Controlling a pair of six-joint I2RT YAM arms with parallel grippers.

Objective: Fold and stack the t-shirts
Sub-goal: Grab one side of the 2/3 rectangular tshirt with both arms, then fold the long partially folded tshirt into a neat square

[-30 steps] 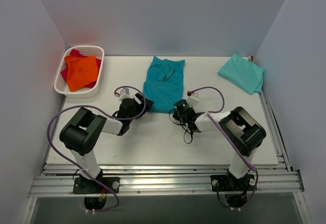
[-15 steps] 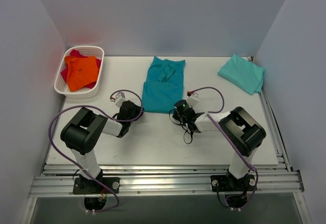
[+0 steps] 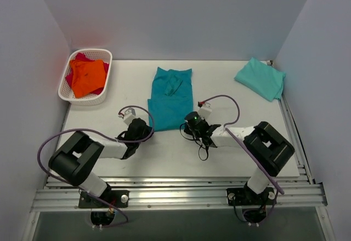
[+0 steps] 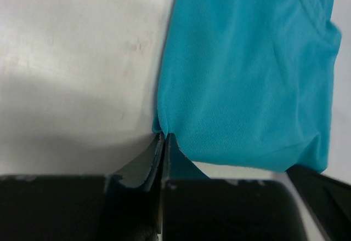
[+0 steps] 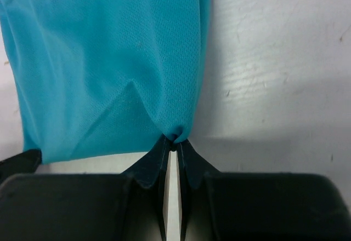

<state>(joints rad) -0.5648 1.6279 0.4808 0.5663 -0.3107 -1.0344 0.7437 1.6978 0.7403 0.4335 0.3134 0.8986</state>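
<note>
Teal t-shirt (image 3: 171, 96) lies spread on table (image 3: 247, 148), right of basket (image 3: 64, 92), collar far. Left pincer (image 4: 163, 138) is clamped on the hem corner nearer the basket; right pincer (image 5: 174, 140) is clamped on the corner farther from it. Matched corner grips presumably keep the hem taut for an even fold.

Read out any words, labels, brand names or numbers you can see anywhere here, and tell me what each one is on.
None can be read in any view. The teal t-shirt, the mint t-shirt, the orange t-shirt and the white basket show plain surfaces with no print, tag or sign.
</note>
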